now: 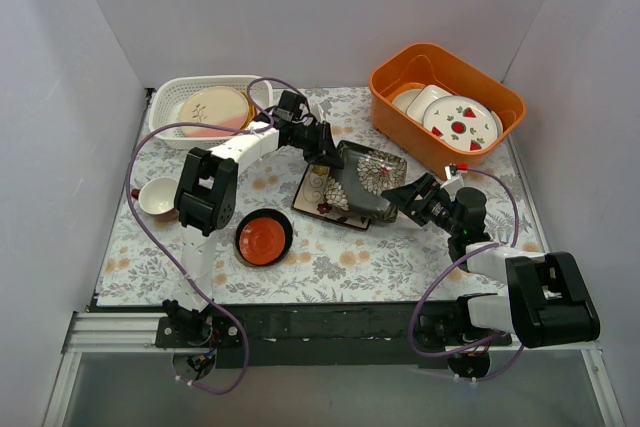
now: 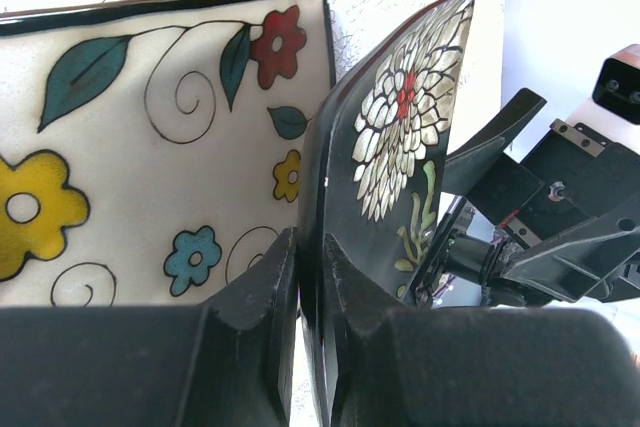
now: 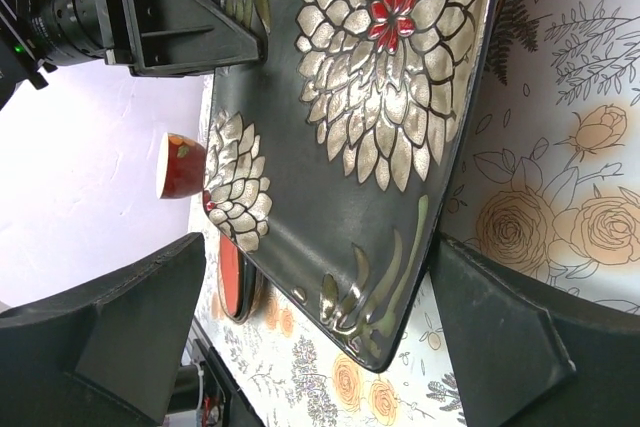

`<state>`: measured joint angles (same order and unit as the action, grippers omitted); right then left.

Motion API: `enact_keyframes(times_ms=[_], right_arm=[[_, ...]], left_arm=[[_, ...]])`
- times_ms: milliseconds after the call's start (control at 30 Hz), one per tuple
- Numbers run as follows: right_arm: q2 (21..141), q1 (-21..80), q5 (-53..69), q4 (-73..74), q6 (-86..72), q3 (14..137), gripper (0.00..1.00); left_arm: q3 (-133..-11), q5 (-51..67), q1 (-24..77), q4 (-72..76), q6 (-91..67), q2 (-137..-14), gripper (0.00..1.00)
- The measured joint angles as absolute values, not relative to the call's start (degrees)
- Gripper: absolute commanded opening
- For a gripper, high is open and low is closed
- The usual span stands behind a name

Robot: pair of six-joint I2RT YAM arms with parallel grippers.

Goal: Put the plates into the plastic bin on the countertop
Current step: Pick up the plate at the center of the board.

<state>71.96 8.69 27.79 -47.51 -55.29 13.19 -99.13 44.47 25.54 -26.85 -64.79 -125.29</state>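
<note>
**Dark plate pinched by left tool, right tool spread**

The left tool (image 2: 310,255) is clenched on the left rim of the dark plate (image 1: 375,175), which sits mid-desk. The plate's flowered face looks up and its sides run slantwise to the desk (image 1: 330,267) edges. It meets the cream plate (image 1: 318,187) at an angle and covers that plate's right part. The dark plate's left rim is off the desk.

The right tool (image 1: 408,194) is spread wide, grasping nothing. Its fingers flank the dark plate's right rim, and I cannot tell whether they touch it.

The bin (image 1: 165,112) sits in the far left corner, long side along the back wall, with a pink plate (image 1: 215,107) inside. The tub (image 1: 400,77) fills the far right corner. A red dish (image 1: 264,239) lies near the front, with printed desk showing between it and the right arm.
</note>
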Motion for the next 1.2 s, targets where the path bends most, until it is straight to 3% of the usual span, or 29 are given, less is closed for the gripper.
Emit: enact_keyframes(times_ms=[1200], right_arm=[[69.7, 8.7, 26.7, -47.7, -55.3, 13.2, 0.98]], left_arm=[[-95.1, 47.2, 10.9, -20.4, -69.9, -123.9, 0.00]])
